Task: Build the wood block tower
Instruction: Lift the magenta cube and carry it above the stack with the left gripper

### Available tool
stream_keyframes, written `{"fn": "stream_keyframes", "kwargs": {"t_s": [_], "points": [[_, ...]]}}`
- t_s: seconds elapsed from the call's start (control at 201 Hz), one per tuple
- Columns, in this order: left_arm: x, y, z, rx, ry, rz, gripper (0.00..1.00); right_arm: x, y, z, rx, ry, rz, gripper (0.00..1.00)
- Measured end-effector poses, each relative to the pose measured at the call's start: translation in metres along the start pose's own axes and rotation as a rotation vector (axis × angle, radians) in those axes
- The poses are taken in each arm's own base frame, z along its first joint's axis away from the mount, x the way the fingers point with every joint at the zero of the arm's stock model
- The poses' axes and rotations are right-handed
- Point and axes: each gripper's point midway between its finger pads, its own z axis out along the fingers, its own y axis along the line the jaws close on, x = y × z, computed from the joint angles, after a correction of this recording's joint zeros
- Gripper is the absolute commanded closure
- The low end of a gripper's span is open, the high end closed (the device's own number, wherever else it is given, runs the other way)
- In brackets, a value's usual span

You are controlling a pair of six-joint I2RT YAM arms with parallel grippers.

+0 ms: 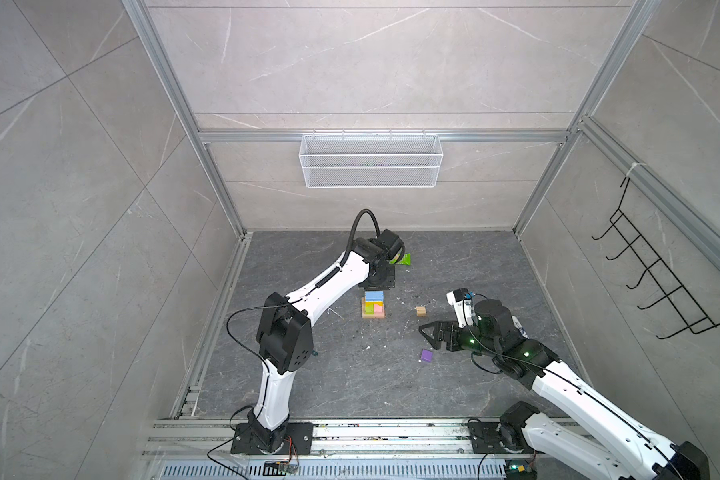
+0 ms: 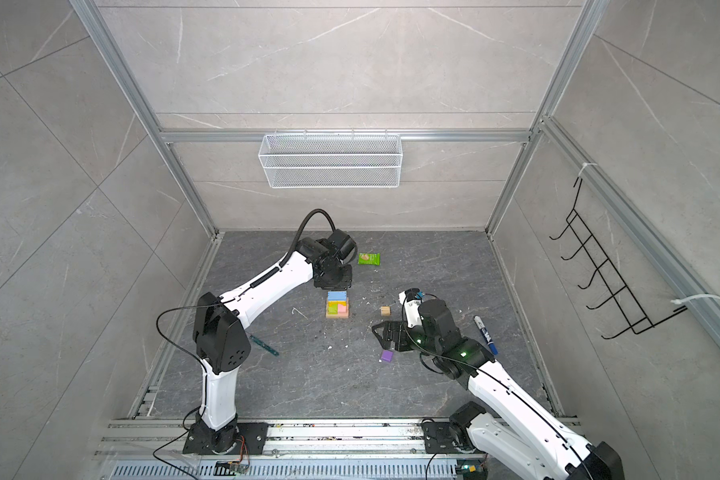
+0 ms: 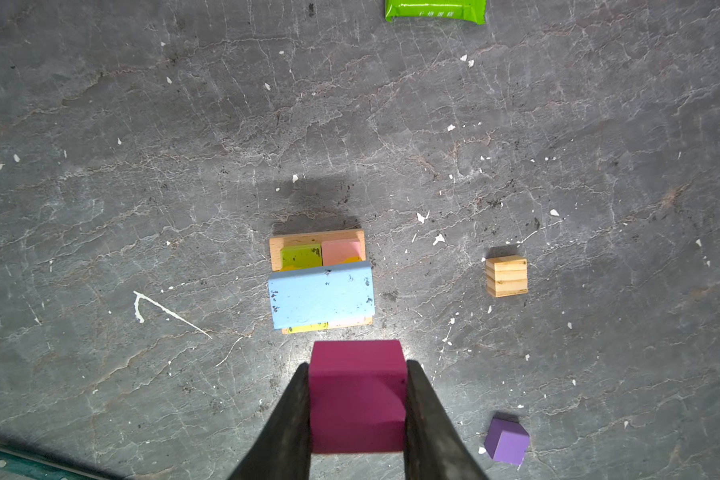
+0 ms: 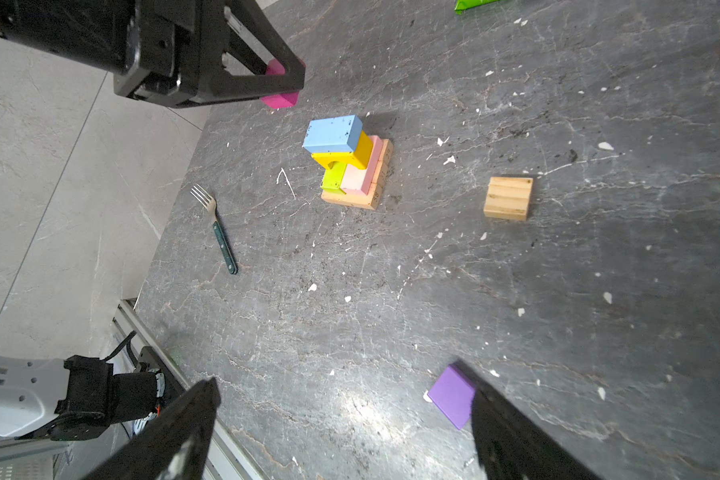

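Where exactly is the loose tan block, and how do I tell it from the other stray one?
Start at the tower in the middle of the dark table. In both top views the tan block lies just to its right, alone and touching nothing. Unlike the purple cube nearer the arm bases, it is bare wood with striped grain.

I see glossy white arm shells (image 1: pixel 329 282), boxy black joint housings (image 1: pixel 285 336), a ribbed black hose (image 1: pixel 366 211) on my left arm, tiny green lights (image 1: pixel 472 341) on my right, and matte black wedge fingers (image 3: pixel 289 419).
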Motion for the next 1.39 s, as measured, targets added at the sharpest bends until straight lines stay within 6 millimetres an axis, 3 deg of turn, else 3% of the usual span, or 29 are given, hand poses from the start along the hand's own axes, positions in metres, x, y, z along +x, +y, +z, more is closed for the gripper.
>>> {"fn": "stream_keyframes", "kwargs": {"t_s": [0.299, 0.966, 1.394], "points": [[0.004, 0.012, 0.014, -0.034, 0.044, -0.028, 0.79, 0.001, 0.0, 0.001, 0.0, 0.008, 0.002, 0.05], [0.003, 0.012, 0.026, -0.019, 0.06, -0.044, 0.79, 0.005, -0.002, 0.008, -0.001, 0.035, 0.009, 0.05], [0.009, 0.022, 0.043, -0.043, 0.088, -0.053, 0.8, 0.006, -0.001, 0.011, -0.01, 0.043, 0.01, 0.05]]}}
